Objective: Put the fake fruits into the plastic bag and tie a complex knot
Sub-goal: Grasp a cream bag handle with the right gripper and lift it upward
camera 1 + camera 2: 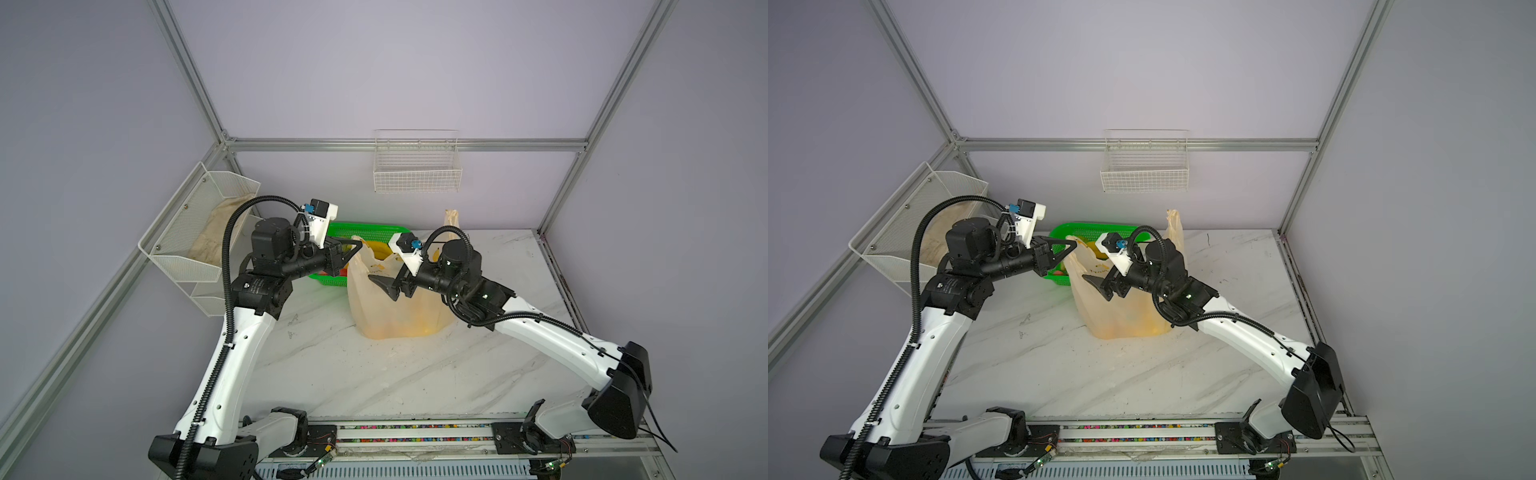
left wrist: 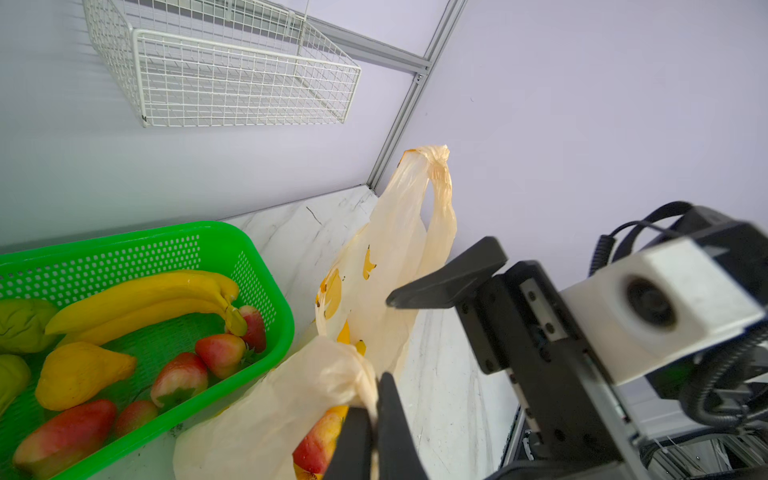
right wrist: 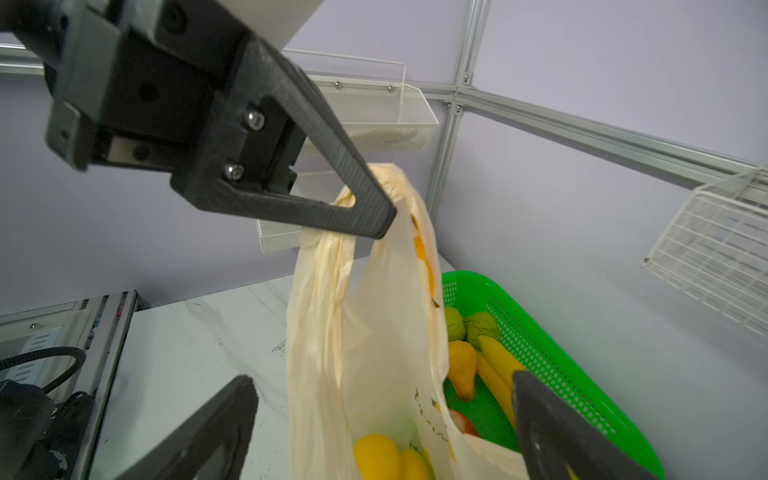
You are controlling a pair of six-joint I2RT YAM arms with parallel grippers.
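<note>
The plastic bag (image 1: 395, 316) (image 1: 1121, 320) stands on the marble table beside the green basket (image 1: 365, 230). My left gripper (image 1: 359, 245) (image 2: 378, 399) is shut on one handle strip of the bag and holds it up. The other handle (image 2: 432, 174) stands free at the far side. No knot is in view. My right gripper (image 1: 384, 286) (image 3: 384, 382) is open over the bag's mouth, holding nothing. Inside the bag lie a yellow banana (image 3: 376, 457) and an apple (image 2: 320, 440). A banana bunch (image 2: 145, 299), apples (image 2: 220, 349), an orange pear (image 2: 79, 374) and green pears (image 3: 469, 328) lie in the basket.
A white wire basket (image 1: 417, 174) hangs on the back wall. A white mesh shelf (image 1: 178, 249) with a beige cloth (image 1: 216, 237) is fixed to the left wall. Marble tabletop (image 1: 353, 374) lies in front of the bag.
</note>
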